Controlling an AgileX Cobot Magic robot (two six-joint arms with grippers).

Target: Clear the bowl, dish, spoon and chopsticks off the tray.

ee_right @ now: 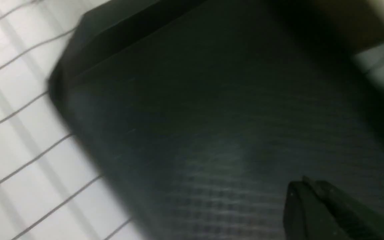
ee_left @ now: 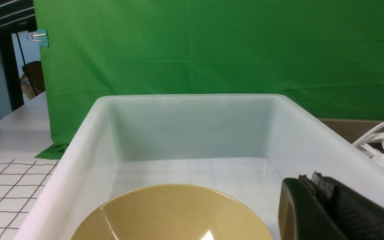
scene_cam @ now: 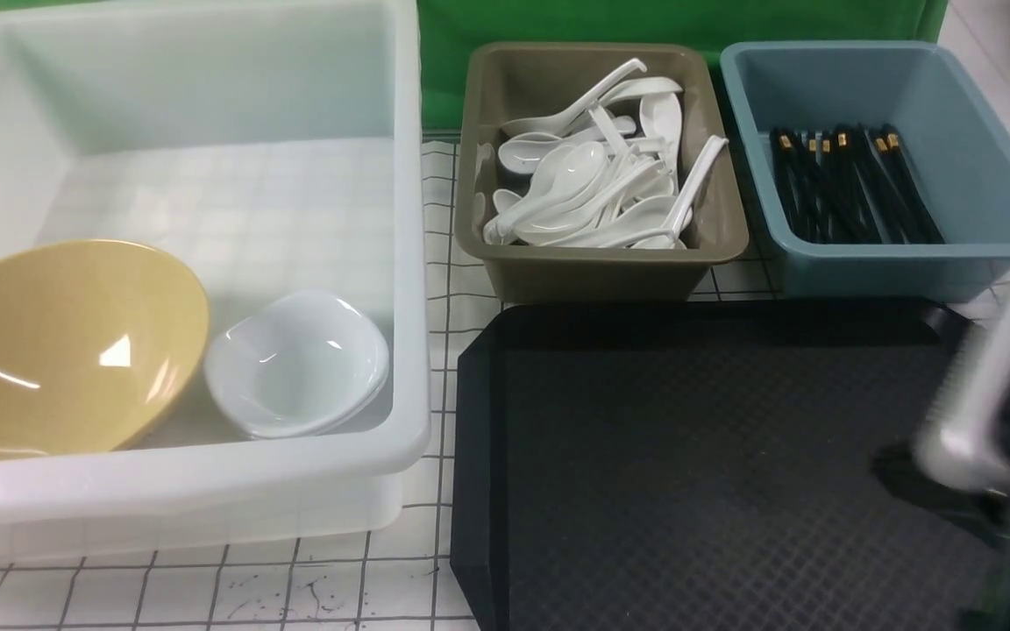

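Now the tray [scene_cam: 698, 473] looks bare, the bowl [scene_cam: 58, 350] sits in the white tub [scene_cam: 207, 491], and my right hand [ee_right: 312, 203] looks pressed together holding nothing, so I think clearing is done.

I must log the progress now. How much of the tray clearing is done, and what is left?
It looks finished. The tray shows nothing on it; the bowl and white dishes sit in the white tub, spoons in the brown tub, chopsticks in the blue. Neither gripper visibly holds anything.
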